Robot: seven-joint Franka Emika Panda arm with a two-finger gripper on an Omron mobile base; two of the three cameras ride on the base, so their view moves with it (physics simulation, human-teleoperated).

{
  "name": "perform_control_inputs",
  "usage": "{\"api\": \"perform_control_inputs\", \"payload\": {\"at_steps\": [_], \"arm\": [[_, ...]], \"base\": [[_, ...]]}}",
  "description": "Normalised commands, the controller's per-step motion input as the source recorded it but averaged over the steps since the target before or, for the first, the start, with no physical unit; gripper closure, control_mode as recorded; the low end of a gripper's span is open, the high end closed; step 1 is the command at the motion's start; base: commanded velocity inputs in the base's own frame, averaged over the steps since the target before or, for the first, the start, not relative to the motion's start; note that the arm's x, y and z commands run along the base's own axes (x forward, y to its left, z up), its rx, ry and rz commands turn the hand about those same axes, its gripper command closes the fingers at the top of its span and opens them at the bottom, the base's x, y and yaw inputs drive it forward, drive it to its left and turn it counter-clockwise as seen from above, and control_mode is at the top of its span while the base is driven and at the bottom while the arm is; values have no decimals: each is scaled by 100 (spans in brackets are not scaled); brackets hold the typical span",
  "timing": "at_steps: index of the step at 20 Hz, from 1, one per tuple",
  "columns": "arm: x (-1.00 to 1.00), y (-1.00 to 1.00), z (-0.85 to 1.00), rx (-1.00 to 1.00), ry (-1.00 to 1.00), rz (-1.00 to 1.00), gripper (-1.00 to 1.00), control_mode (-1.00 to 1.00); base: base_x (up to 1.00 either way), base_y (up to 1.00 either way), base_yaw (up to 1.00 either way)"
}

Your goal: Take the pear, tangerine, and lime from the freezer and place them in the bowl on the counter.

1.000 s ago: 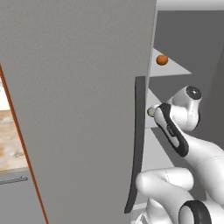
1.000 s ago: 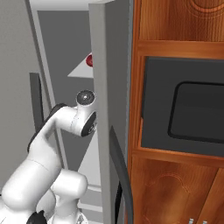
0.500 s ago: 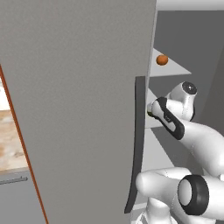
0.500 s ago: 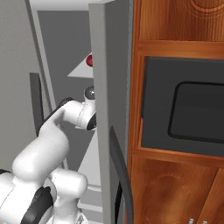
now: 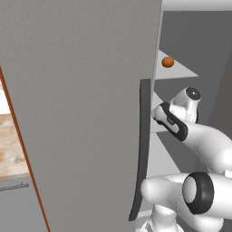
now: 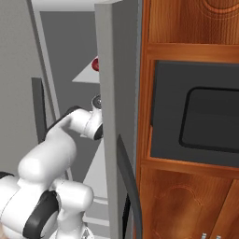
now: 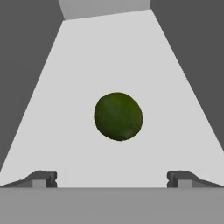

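- Arm [image 5: 199, 136] has extended farther into the freezer [image 5: 81, 113], wrist now nearer the door handle [image 5: 141, 149].
- Shoulder joint [image 5: 199, 192] has rotated into view.

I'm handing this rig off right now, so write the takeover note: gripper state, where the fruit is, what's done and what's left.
Gripper: open, empty, arm reaching into the open freezer.
Lime: on a pale shelf straight ahead of the fingers, apart from them, not gripped.
Tangerine: on a higher shelf.
A red item sits on an upper shelf in the right base view.
Done: door open, lime lined up.
Left: grasp the lime and carry it to the bowl, then the tangerine and pear.
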Motion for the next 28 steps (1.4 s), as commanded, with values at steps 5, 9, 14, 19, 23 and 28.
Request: {"api": "perform_control_inputs", "payload": {"at_steps": [5,9,14,19,23,28], "arm": [[24,0,-20,0,0,0,-100,-100],[27,0,-20,0,0,0,-100,-100],[32,0,-10,0,0,0,-100,-100],[26,0,-9,0,0,0,-100,-100],[25,0,-14,0,0,0,-100,-100],[20,-3,-13,1,0,0,-100,-100]], "base": [[0,0,0],[0,0,0],[0,0,0],[0,0,0],[0,0,0],[0,0,0]]}}
